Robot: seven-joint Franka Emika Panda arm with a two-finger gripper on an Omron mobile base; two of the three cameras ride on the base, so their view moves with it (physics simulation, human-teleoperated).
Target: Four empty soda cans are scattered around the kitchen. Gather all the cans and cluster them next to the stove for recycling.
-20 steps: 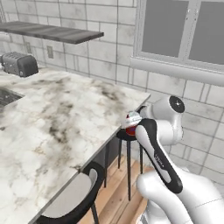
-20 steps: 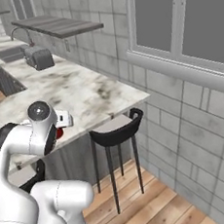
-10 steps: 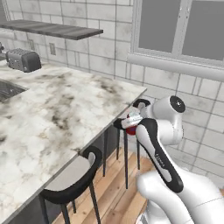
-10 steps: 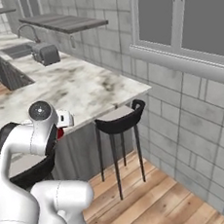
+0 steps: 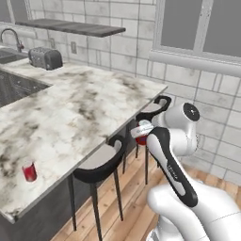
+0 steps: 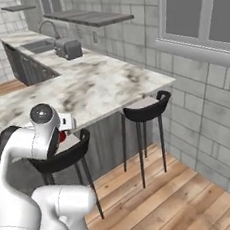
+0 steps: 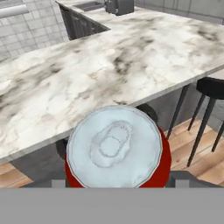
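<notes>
A red soda can [image 7: 114,146] with a silver top sits close in front of the hand camera, held in my gripper [image 5: 142,130], which is shut on it. In the left base view this can [image 5: 140,138] hangs beside the arm's elbow, off the counter and above the bar stools. From the right base view only a red sliver of it [image 6: 62,137] peeks out behind the wrist. A second red soda can [image 5: 29,171] stands upright near the front edge of the marble counter [image 5: 70,113]. The stove is out of view.
Two black bar stools [image 5: 101,162] [image 6: 144,110] stand under the counter's overhang on the wood floor. A silver toaster [image 5: 44,58] and a sink with a faucet [image 6: 39,44] are at the counter's far end. A tiled wall with a window lies to the right.
Both base views have shifted as the base drove, so more counter, the nearer stool and the second can came into sight. The arm's pose and its hold on the can are unchanged.
</notes>
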